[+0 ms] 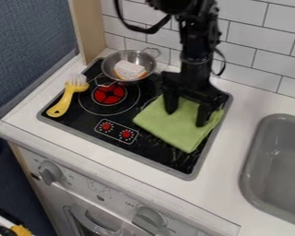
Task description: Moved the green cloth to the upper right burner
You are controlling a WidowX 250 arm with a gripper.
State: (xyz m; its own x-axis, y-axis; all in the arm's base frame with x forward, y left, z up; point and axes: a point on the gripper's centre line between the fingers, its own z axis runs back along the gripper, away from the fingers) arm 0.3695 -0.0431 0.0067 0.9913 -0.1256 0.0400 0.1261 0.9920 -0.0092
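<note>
Fingers spread, the claw (185, 117) hangs over the green cloth (174, 132) within the stove edge (190, 177), pan (141, 58) and brush (65, 99) off one side, counter (227, 159) then sink (255, 147) off the other.

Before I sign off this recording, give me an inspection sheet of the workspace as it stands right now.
Surface: black stovetop set into a white counter.
Job's things: green cloth lying on the stovetop's right side, its front corner pointing toward the near edge.
Clutter: yellow-handled brush at the left edge; metal pan at the back left, holding a white and orange block.
Gripper: gripper down at the cloth, fingers apart.
Cables: black cable looping beside the arm.
Surroundings: gray sink at right, white tiled wall behind.
</note>
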